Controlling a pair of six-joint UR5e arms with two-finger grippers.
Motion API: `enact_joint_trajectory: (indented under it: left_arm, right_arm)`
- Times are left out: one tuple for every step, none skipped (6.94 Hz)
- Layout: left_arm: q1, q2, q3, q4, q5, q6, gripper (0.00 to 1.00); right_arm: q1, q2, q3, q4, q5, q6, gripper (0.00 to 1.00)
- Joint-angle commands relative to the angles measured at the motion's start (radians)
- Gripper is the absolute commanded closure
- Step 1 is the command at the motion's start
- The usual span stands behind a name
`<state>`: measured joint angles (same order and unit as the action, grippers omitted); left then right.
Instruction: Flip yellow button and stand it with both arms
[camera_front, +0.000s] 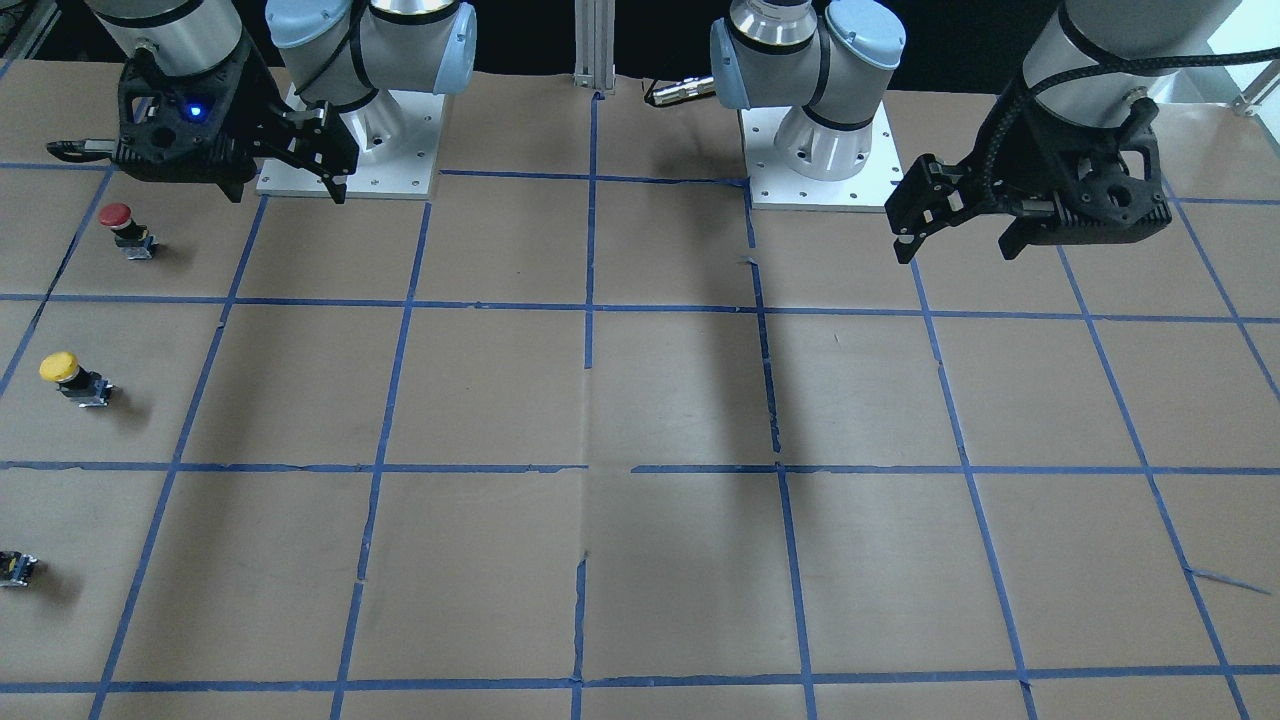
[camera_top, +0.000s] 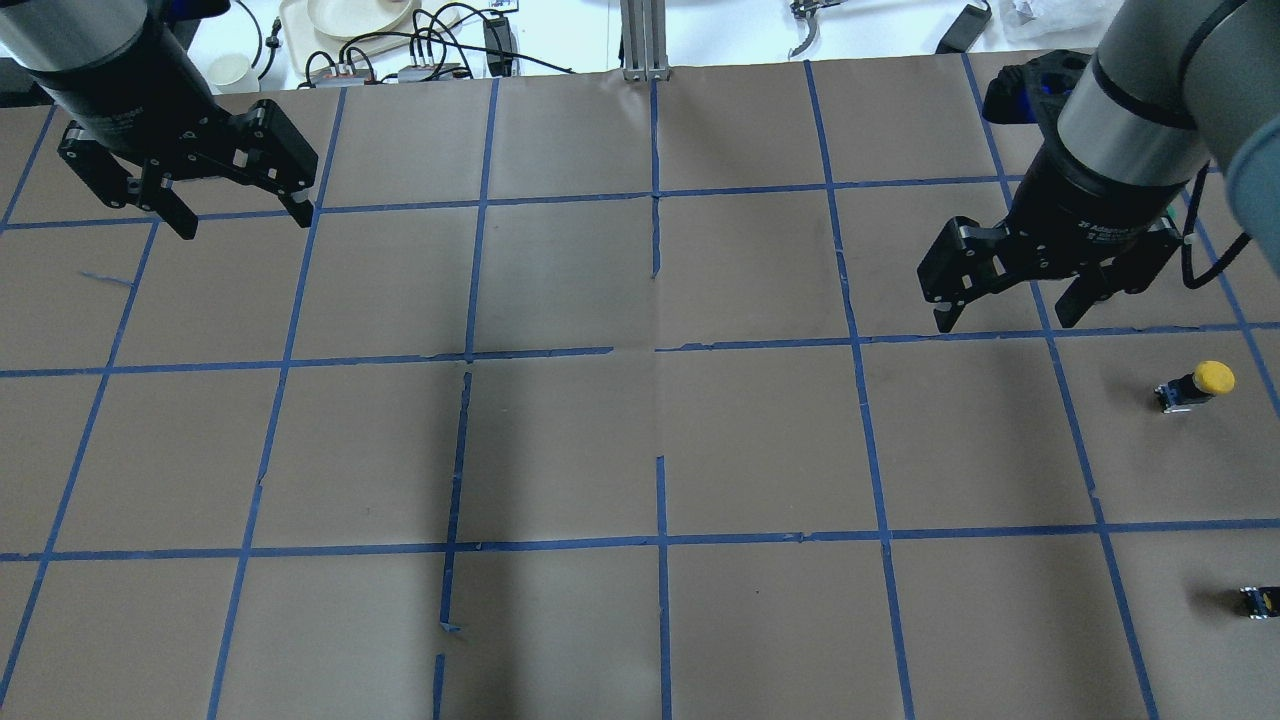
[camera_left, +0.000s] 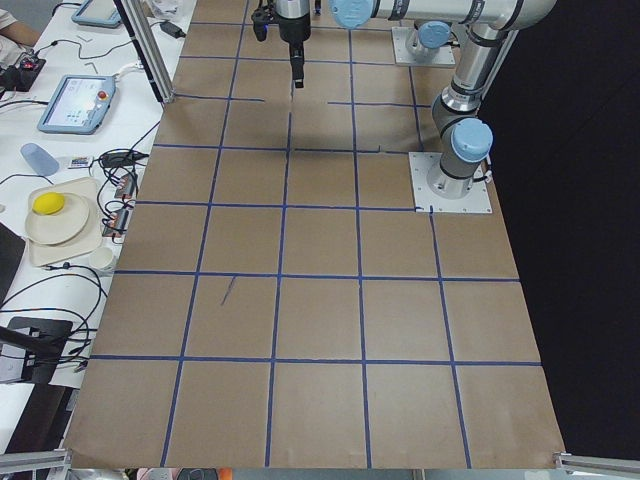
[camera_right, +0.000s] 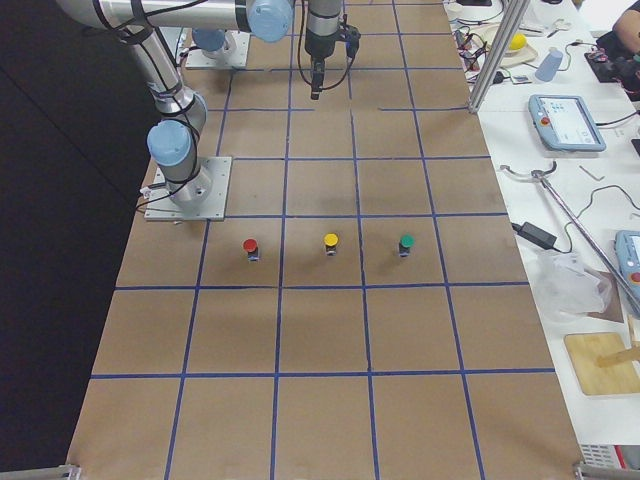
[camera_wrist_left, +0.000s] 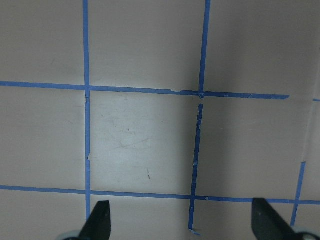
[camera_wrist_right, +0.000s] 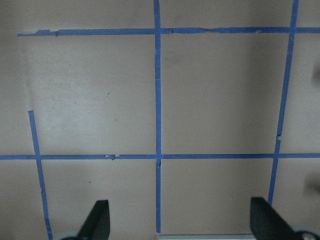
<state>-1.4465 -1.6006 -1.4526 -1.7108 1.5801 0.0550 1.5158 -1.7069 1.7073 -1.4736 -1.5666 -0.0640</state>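
The yellow button sits well in from the table's edges on my right side. It seems to stand on its black-and-grey body with the cap up. It also shows in the overhead view and the exterior right view. My right gripper hovers open and empty, short of the button and further in over the table; it also shows in the front view. My left gripper hovers open and empty at the far left, and shows in the front view. Both wrist views show only taped paper between wide-apart fingertips.
A red-capped button stands beside the yellow one, nearer my base. A green-capped button sits on the yellow button's other side. The brown paper table bears a blue tape grid. The arm bases are bolted on.
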Motion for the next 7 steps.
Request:
enact_joint_trajectory:
  left_arm:
    - [0.001,-0.001,0.001,0.003,0.000,-0.001,0.00]
    - [0.001,-0.001,0.001,0.004,0.000,-0.001,0.00]
    - [0.000,-0.001,0.000,0.005,-0.002,-0.001,0.00]
    - [0.000,-0.001,0.000,0.005,0.000,-0.001,0.00]
    - [0.000,0.001,0.000,0.004,0.000,-0.001,0.00]
    - [0.000,-0.001,0.000,0.007,0.000,-0.001,0.00]
    - [0.000,-0.001,0.001,0.007,0.000,-0.001,0.00]
  right_arm:
    - [0.012,-0.002,0.002,-0.022,0.011,0.004,0.00]
    - [0.012,-0.010,0.000,-0.020,0.011,0.006,0.00]
    - [0.012,-0.008,0.002,-0.020,0.002,0.004,0.00]
    - [0.012,-0.008,0.000,-0.020,0.000,0.004,0.00]
    - [0.012,-0.010,0.000,-0.014,-0.001,0.003,0.00]
    - [0.012,-0.008,0.000,-0.014,-0.001,0.004,0.00]
    - [0.012,-0.008,0.005,-0.014,-0.001,0.004,0.00]
